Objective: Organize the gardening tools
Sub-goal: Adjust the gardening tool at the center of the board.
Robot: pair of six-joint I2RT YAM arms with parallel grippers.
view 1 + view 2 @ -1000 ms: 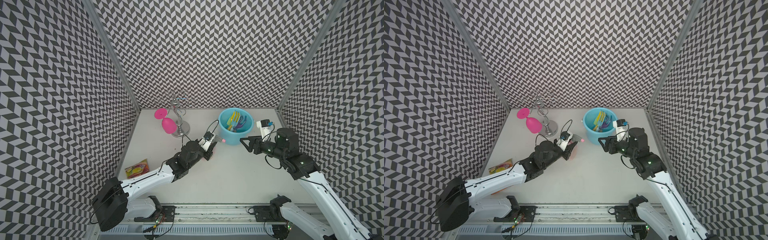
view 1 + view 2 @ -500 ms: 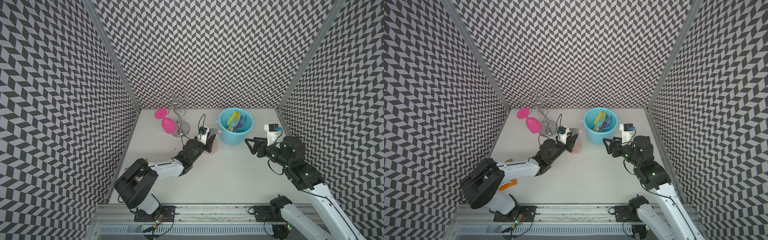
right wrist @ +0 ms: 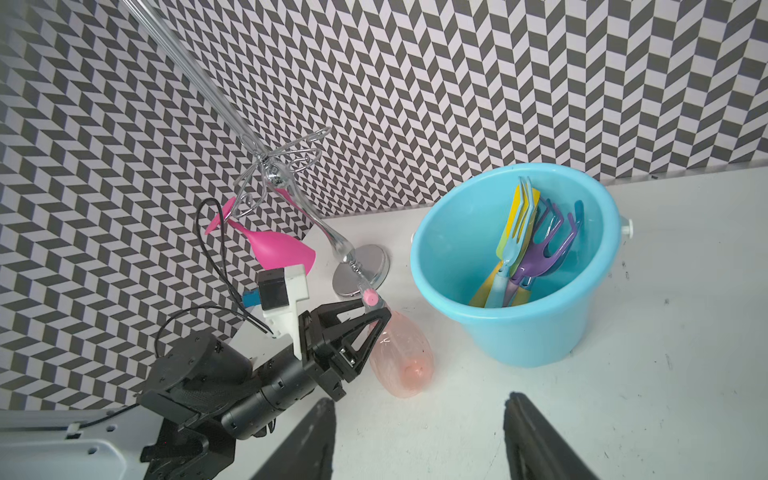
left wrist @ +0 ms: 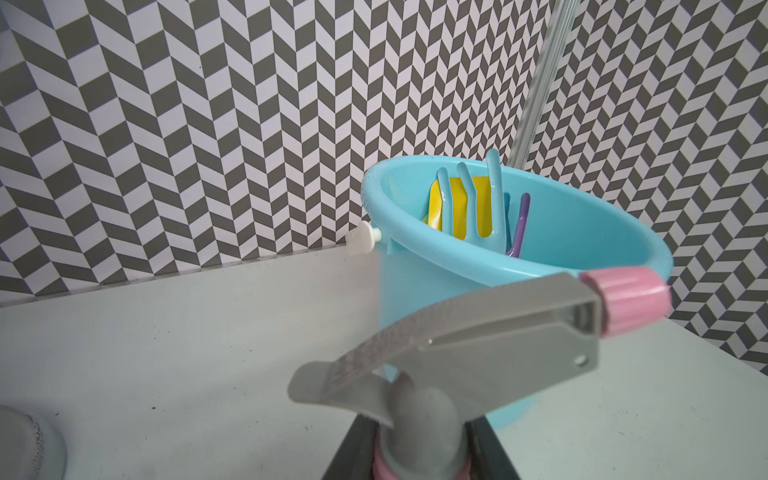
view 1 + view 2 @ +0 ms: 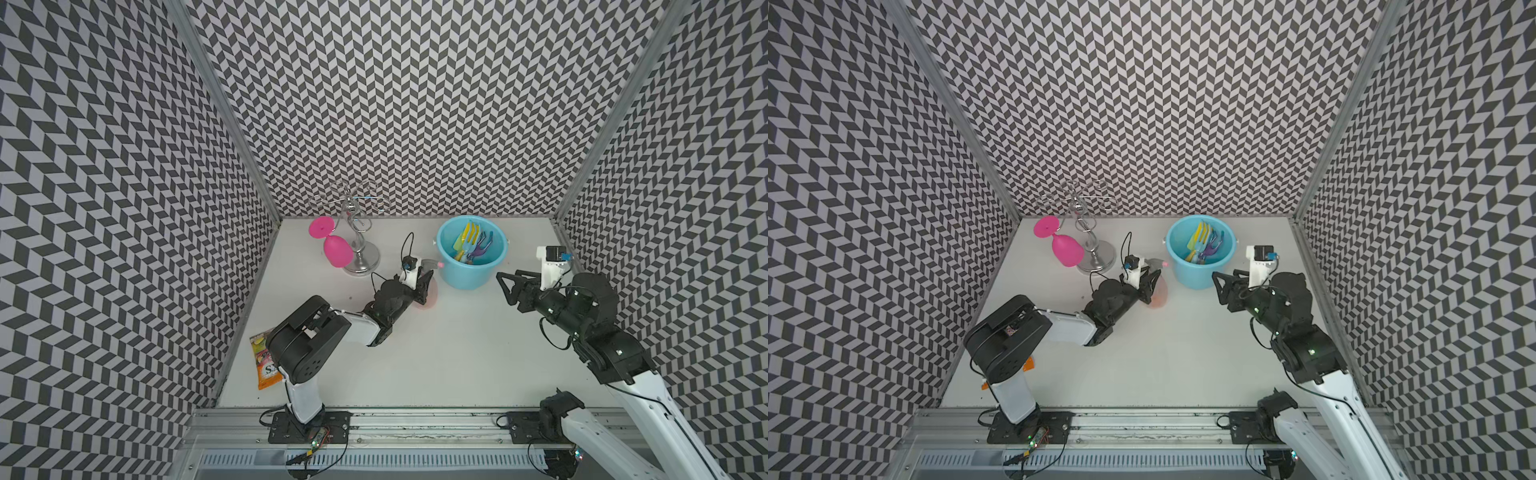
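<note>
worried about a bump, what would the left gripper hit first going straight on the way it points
Most likely the bucket: the left gripper holds the bottle with its nozzle aimed at the bucket's side, close by; the exact gap is unclear.

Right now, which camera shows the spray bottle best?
The right wrist view: the translucent pink spray bottle shows body to nozzle, neck in the left gripper. The left wrist view shows only its grey trigger head; in both top views the gripper covers most of its body.
</note>
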